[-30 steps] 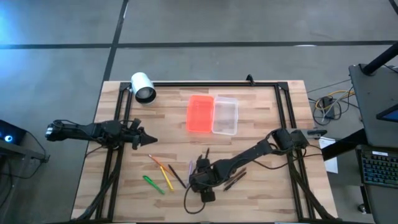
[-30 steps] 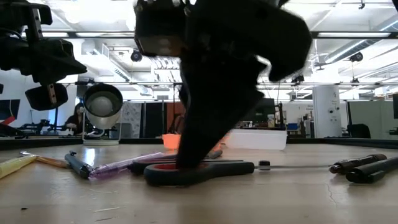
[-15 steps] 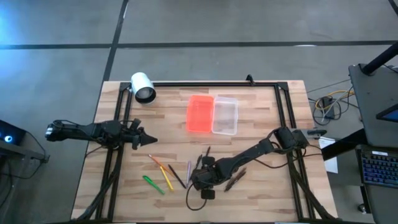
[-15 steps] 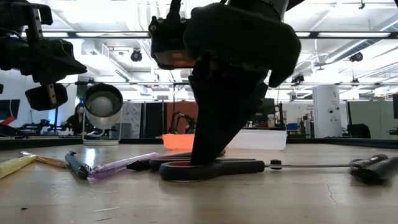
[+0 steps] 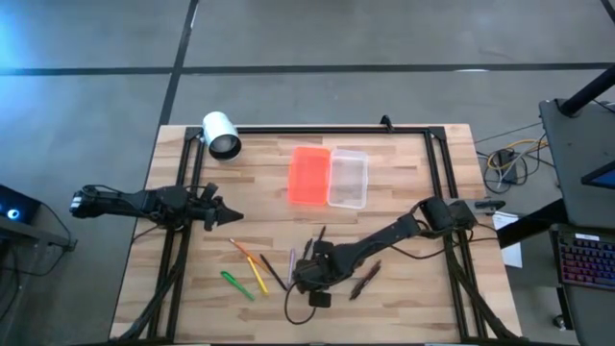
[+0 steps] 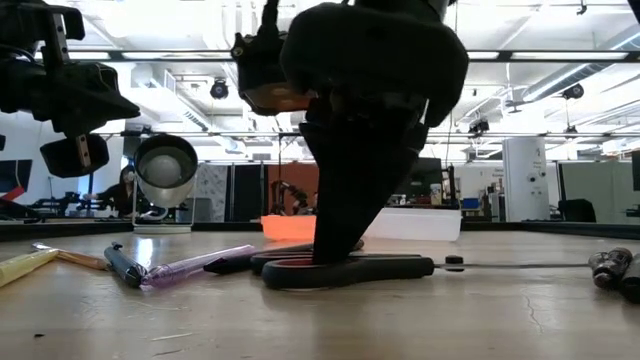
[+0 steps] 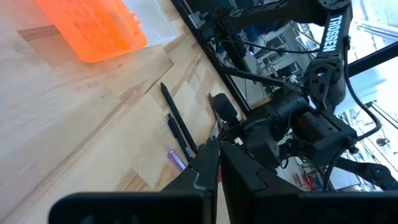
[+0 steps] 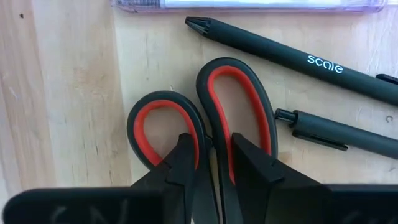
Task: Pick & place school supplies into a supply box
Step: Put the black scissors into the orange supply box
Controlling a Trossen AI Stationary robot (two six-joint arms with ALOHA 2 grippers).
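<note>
Red-handled scissors lie flat on the table, in front of the middle. My right gripper is down on their handles from above, fingers nearly together. Green, yellow, orange, purple and dark pens lie around it. The supply box lies open at the far middle, orange lid beside clear tray. My left gripper is shut and empty, above the table's left part. My right gripper comes down from above with one fingertip inside the left handle loop and the other inside the right loop. The loops' two inner rims, where they meet, sit pinched between the fingers. The scissors lie flat on the table.
A white cylinder lies at the far left corner. A purple pen and two dark pens lie close to the scissors' handles. A black frame runs along the far edge. Bare wood lies between the pens and the box.
My right gripper has moved a little toward the table's right edge, staying down on the scissors' handles. The scissors have slid along the table with it, still flat. The dark pens to their right have shifted the same way.
</note>
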